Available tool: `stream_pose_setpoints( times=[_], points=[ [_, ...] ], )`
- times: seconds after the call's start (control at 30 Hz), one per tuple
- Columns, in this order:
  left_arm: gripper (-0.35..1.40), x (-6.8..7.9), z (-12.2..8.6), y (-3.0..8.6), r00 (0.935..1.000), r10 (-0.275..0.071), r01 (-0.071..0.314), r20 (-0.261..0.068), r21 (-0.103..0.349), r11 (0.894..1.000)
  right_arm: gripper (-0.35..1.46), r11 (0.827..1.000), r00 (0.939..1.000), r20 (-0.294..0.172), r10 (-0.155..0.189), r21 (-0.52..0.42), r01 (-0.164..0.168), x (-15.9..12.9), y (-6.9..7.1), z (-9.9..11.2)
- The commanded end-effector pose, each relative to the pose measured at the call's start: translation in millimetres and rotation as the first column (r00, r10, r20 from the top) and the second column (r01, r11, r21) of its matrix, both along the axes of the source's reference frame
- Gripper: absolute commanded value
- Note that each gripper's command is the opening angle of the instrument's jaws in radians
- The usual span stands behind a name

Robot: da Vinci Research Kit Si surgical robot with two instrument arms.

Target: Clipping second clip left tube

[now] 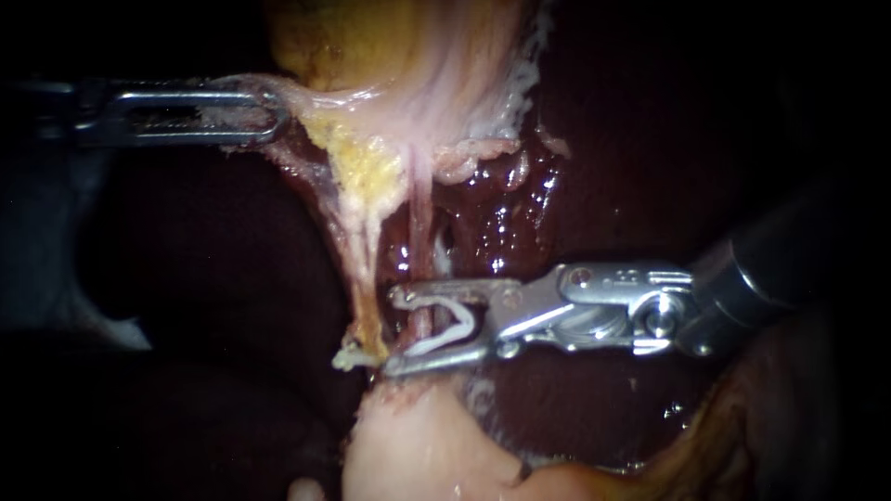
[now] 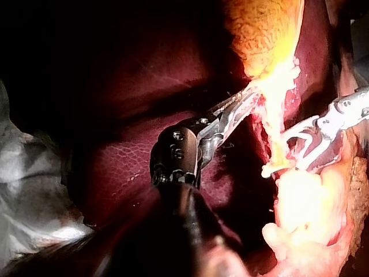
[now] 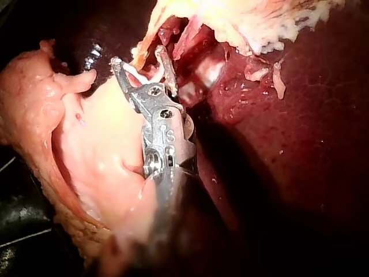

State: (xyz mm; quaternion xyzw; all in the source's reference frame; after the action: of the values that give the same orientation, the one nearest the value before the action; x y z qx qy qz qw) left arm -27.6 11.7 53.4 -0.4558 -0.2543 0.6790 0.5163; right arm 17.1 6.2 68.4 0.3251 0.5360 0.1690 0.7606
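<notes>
Clip [image 1: 444,338], white & V-shaped, is held spread in the right instrument's [image 1: 394,331] wide, slotted metal jaws, in front of thin pink tube [image 1: 420,199]. Left of tube: yellowish fatty strand [image 1: 364,278]. Upper left of tube, pale membrane [image 1: 311,97] is clamped w/ left instrument's [image 1: 274,113] jaws.

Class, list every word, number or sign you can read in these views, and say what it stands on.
Only "IS" is readable.
Right instrument: "IS" stamped on its metal body.
Left instrument: no text visible.
No writing on the clip, the tube, the gallbladder or the liver.
</notes>
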Motion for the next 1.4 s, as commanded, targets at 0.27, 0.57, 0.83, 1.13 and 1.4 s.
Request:
stream_pose_setpoints(
  times=[0.27, 0.57, 0.83, 1.13, 1.4],
  points=[
    [-0.35, 0.0, -0.1, 0.0, 1.0000, 0.000, 0.000, 0.000, 0.000, 1.000, 0.49, 1.000, 0.9998, 0.000, -0.021, 0.019, 0.021, 2.2, -0.7, 0.8],
    [-0.35, 0.0, -0.1, 0.0, 1.0000, 0.000, 0.000, 0.000, 0.000, 1.000, 0.49, 0.999, 0.9993, 0.004, -0.037, 0.022, 0.037, 5.0, -1.8, 1.8],
    [-0.35, 0.0, -0.1, 0.0, 1.0000, 0.000, 0.000, 0.000, 0.000, 1.000, 0.50, 0.999, 0.9991, -0.014, -0.040, 0.033, 0.041, 6.6, -2.7, 1.5],
    [-0.35, 0.0, -0.1, 0.0, 1.0000, 0.000, 0.000, 0.000, 0.000, 1.000, 0.49, 0.995, 0.9946, -0.066, -0.080, 0.054, 0.083, 7.2, -4.5, -1.1],
    [-0.35, 0.0, -0.2, 0.0, 1.0000, 0.000, 0.000, 0.001, 0.001, 1.000, 0.48, 0.994, 0.9920, -0.087, -0.092, 0.056, 0.097, 7.6, -5.1, -3.1]
  ],
)
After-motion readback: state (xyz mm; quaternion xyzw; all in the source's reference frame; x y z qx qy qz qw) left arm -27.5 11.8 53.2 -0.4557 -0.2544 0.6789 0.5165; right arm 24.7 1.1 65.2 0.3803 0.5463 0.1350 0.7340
